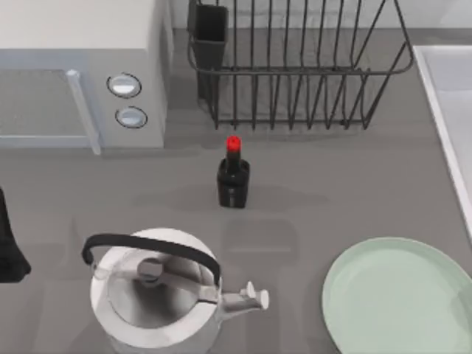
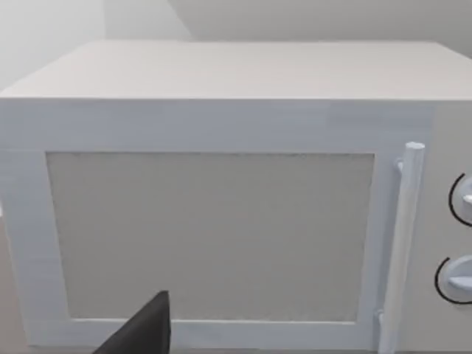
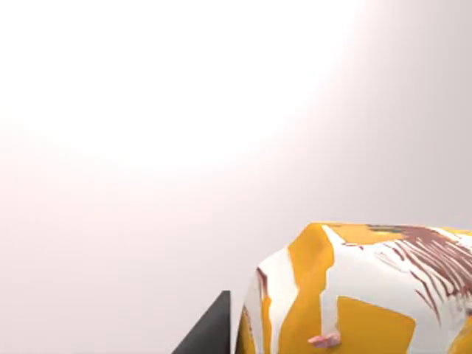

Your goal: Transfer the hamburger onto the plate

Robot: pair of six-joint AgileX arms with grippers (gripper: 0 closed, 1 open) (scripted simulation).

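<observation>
Currently, your left arm [image 1: 11, 247] sits parked at 9 o'clock, grip state unclear | right finger [image 3: 210, 332] touches hamburger [image 3: 354, 295], clamping unconfirmed | plate [image 1: 402, 295] at 4 o'clock, bare.

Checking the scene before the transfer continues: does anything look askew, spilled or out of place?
Nothing stands out. The kettle and red-capped bottle stand upright, the plate lies flat and bare, nothing is spilled. The hamburger sits close beside a dark finger in the right wrist view.

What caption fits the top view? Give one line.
Bare mint-green plate at the table's right, kettle, red-capped bottle, microwave and dish rack.
</observation>
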